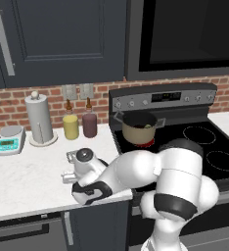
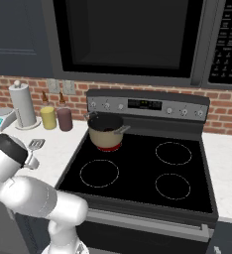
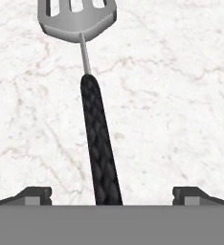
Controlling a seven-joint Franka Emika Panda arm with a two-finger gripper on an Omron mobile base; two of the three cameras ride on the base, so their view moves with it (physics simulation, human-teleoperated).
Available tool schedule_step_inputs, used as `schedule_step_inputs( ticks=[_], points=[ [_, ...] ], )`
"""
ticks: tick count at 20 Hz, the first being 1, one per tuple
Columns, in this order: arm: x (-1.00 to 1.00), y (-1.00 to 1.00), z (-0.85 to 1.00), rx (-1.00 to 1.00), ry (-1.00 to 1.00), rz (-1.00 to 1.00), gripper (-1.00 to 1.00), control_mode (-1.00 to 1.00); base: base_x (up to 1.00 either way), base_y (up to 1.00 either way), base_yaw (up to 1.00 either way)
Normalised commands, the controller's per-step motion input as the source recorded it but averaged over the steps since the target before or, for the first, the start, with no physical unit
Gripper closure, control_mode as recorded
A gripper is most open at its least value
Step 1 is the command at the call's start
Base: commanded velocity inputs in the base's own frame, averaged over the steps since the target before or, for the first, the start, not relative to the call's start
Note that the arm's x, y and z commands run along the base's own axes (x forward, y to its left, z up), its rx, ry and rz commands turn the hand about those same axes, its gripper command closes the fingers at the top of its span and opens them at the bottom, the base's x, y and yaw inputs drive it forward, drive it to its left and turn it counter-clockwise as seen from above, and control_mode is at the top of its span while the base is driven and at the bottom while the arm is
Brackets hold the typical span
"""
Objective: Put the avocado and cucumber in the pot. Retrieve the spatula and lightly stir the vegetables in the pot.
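As fingers [image 3: 37,194] straddle it, spatula [image 3: 92,119] lies lengthwise, head away.

Two bottles [image 1: 70,123] [image 1: 89,121], one pot [image 1: 137,128], one spatula [image 3: 87,86]

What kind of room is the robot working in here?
A home kitchen, rendered: a black stove carrying a pot, a microwave above it, and a marble counter with a paper-towel roll against brick.

The spatula [image 3: 95,119] has a matt grey metal slotted head at the frame's top and a black, rough, braided-looking handle down the middle. It lies on a smooth white veined marble counter [image 3: 181,95].
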Motion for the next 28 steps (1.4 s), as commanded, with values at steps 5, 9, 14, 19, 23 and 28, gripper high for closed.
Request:
schedule_step_inputs(
  ticks=[5,9,14,19,23,28],
  points=[
    [0.22,0.1,-0.08,0.0,0.0,0.0,-1.0,-1.0,0.0,0.0,0.0],
    [0.07,0.02,-0.28,-0.02,0.0,0.0,-1.0,-1.0,0.0,0.0,0.0],
    [0.0,0.0,-0.54,-0.05,0.0,-0.02,1.0,-1.0,0.0,0.0,0.0],
    [0.0,0.0,-0.51,-0.02,0.0,-0.05,1.0,-1.0,0.0,0.0,0.0],
    [-0.04,-0.02,-0.29,0.0,0.0,-0.05,1.0,-1.0,0.0,0.0,0.0],
    [-0.26,-0.16,0.03,0.03,0.0,-0.05,1.0,-1.0,0.0,0.0,0.0]
  ],
)
